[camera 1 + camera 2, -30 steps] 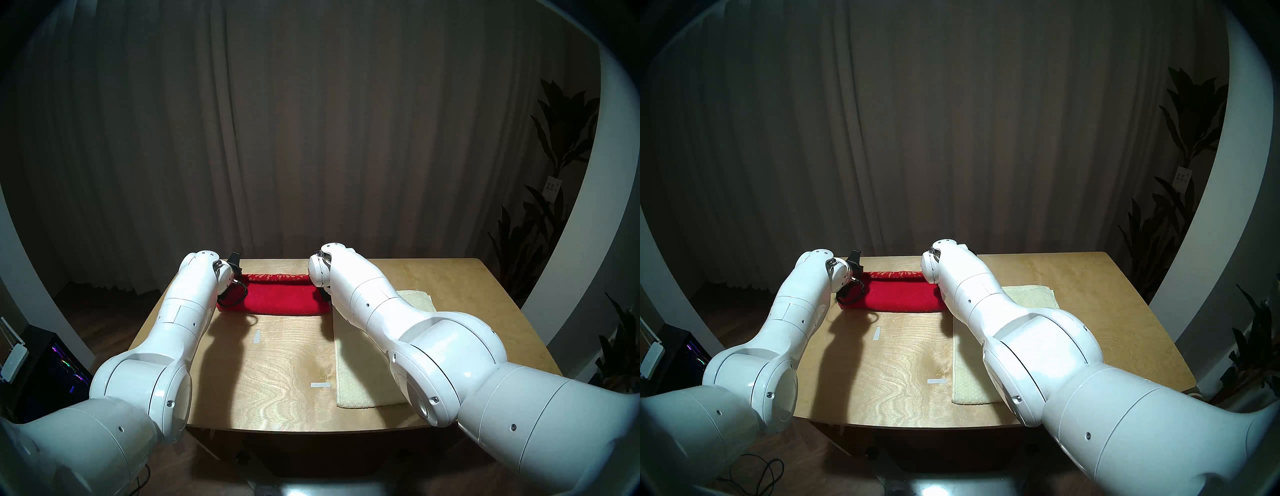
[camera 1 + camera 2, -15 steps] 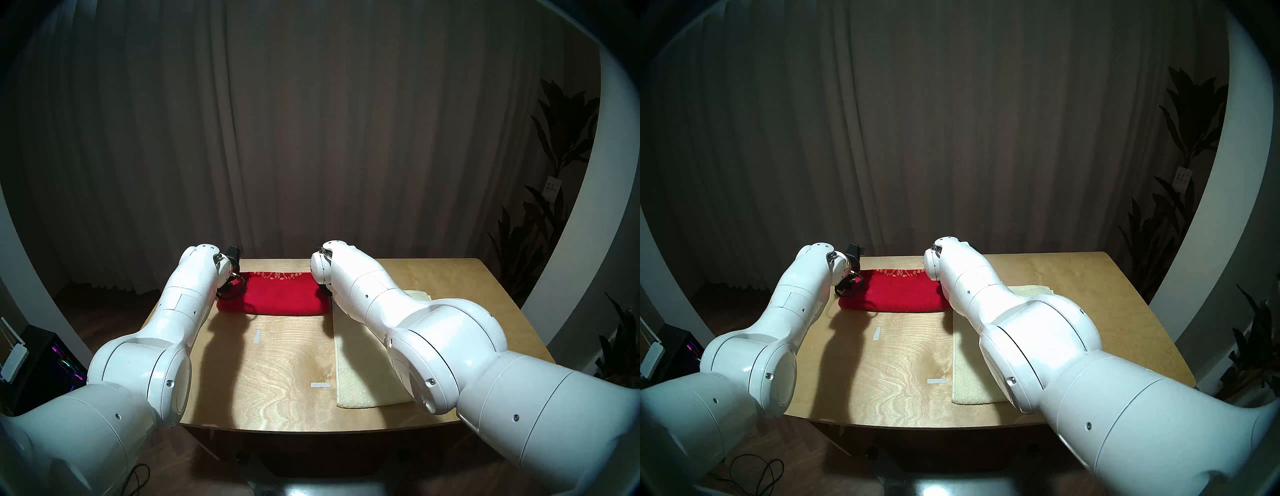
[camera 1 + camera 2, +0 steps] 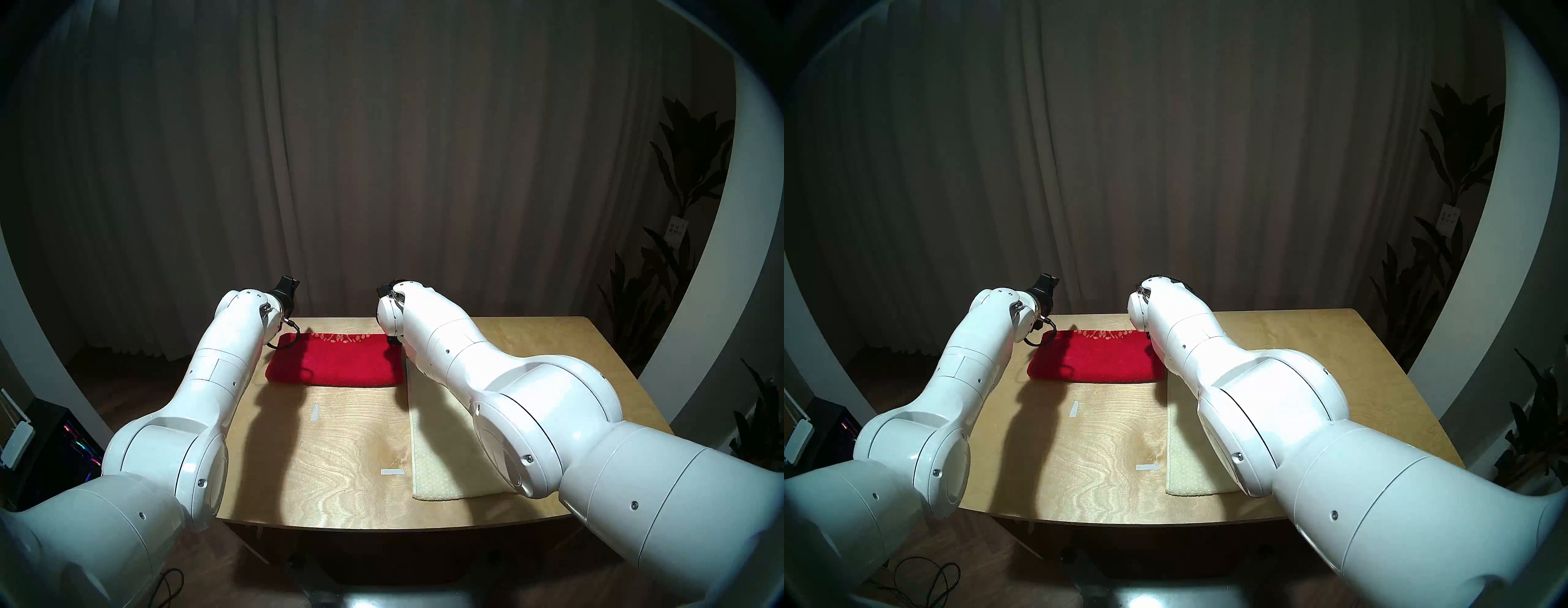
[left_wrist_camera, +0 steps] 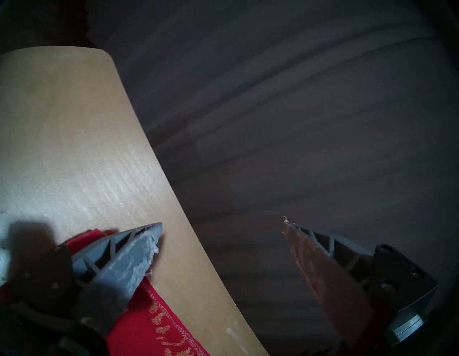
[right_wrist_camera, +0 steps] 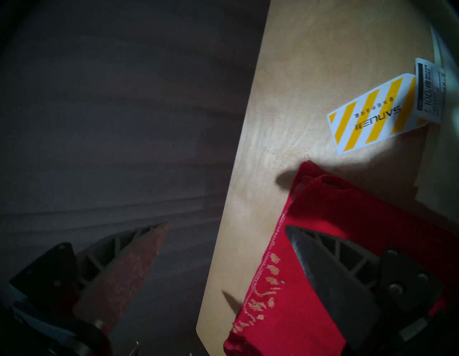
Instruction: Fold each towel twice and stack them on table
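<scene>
The red towel (image 3: 335, 361) lies folded and flat at the far middle of the table (image 3: 339, 467), its gold-patterned border along the far edge. The cream towel (image 3: 441, 463) lies lengthwise on the right, partly under my right arm. My left gripper (image 3: 289, 285) hangs open above the red towel's far left corner, holding nothing (image 4: 222, 223). In the right wrist view my right gripper (image 5: 226, 227) is open over the far right corner of the red towel (image 5: 298, 286), one finger above the cloth. The head views hide the right gripper behind its wrist.
A yellow-striped paper tag (image 5: 372, 114) lies on the wood just past the red towel's right corner. Two white tape marks (image 3: 315, 412) (image 3: 392, 471) sit mid-table. The far table edge (image 4: 159, 174) runs close behind both grippers, with a dark curtain beyond.
The right gripper opened and let go of the red towel. Both grippers rose off its far edge, and the top layer settled flat with the gold border now showing.
</scene>
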